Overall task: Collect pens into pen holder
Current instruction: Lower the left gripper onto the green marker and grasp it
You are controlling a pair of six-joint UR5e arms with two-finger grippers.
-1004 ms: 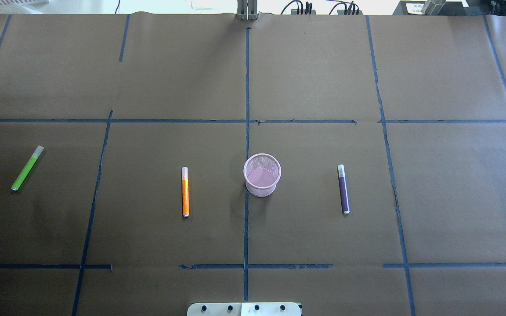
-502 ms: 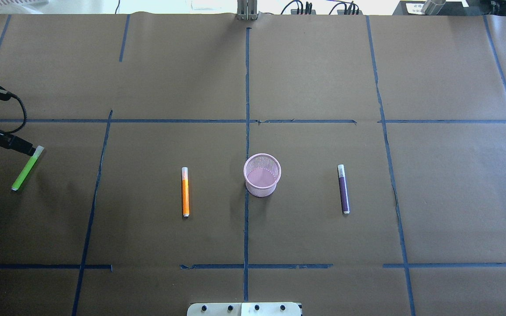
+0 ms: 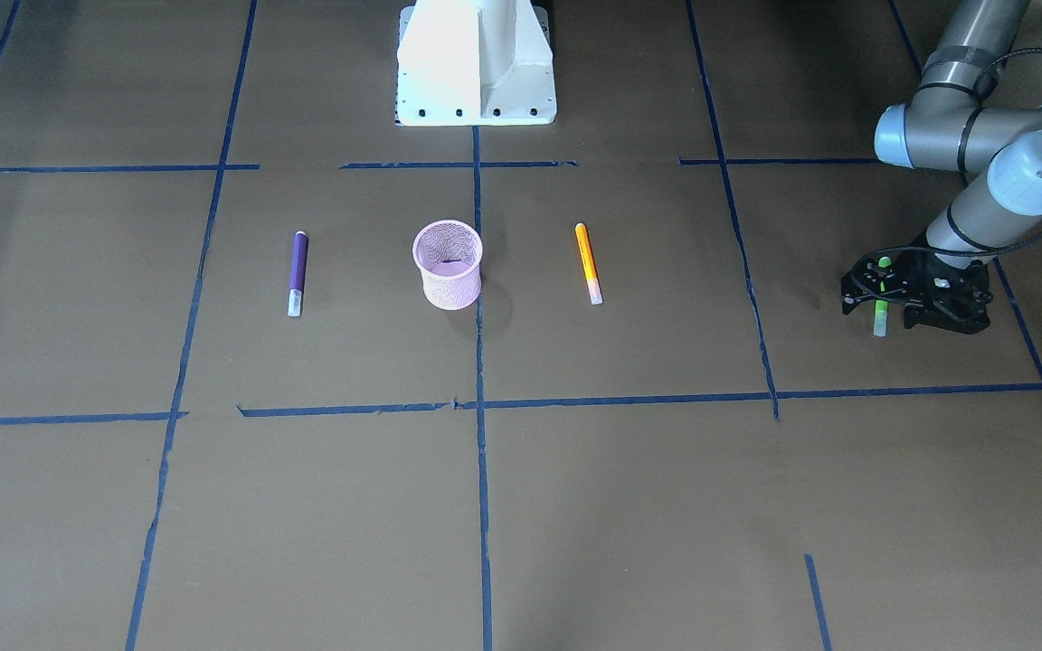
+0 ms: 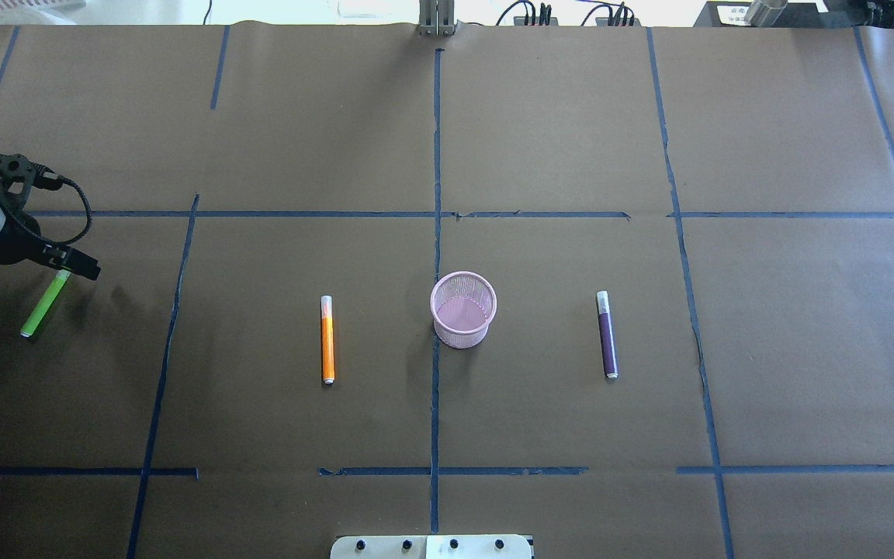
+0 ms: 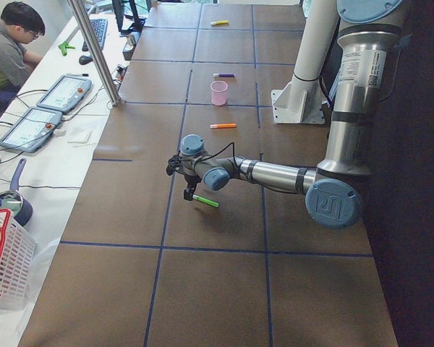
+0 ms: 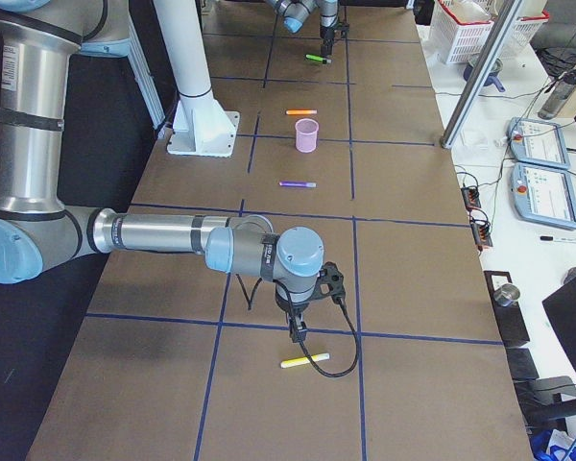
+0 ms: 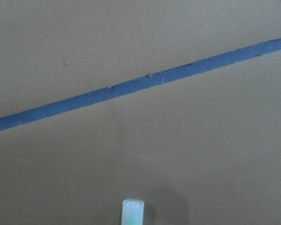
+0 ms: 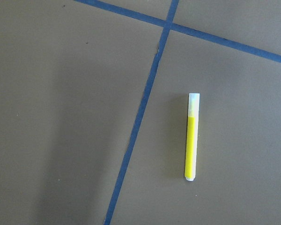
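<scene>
The pink mesh pen holder (image 4: pixel 462 335) (image 3: pixel 447 282) stands upright mid-table. The orange pen (image 4: pixel 327 341) (image 3: pixel 587 262) lies to its left, the purple pen (image 4: pixel 608 338) (image 3: pixel 298 267) to its right. The green pen (image 4: pixel 42 309) (image 3: pixel 880 318) lies at the far left. My left gripper (image 4: pixel 67 266) (image 3: pixel 883 303) hangs over its pale cap end and looks open; the cap (image 7: pixel 132 211) shows in the left wrist view. A yellow pen (image 8: pixel 192 140) (image 6: pixel 304 362) lies far right, below my right gripper (image 6: pixel 296 333); I cannot tell whether that gripper is open.
The robot base (image 3: pixel 476 63) stands at the near table edge. Blue tape lines cross the brown table cover. An operator (image 5: pixel 11 43) sits at a side bench with teach pendants (image 5: pixel 65 90). A white basket (image 5: pixel 3 260) stands off the table's left end.
My left arm has come in from the left edge and moved right and forward over the green pen's cap end. The pens and the holder have not moved.
</scene>
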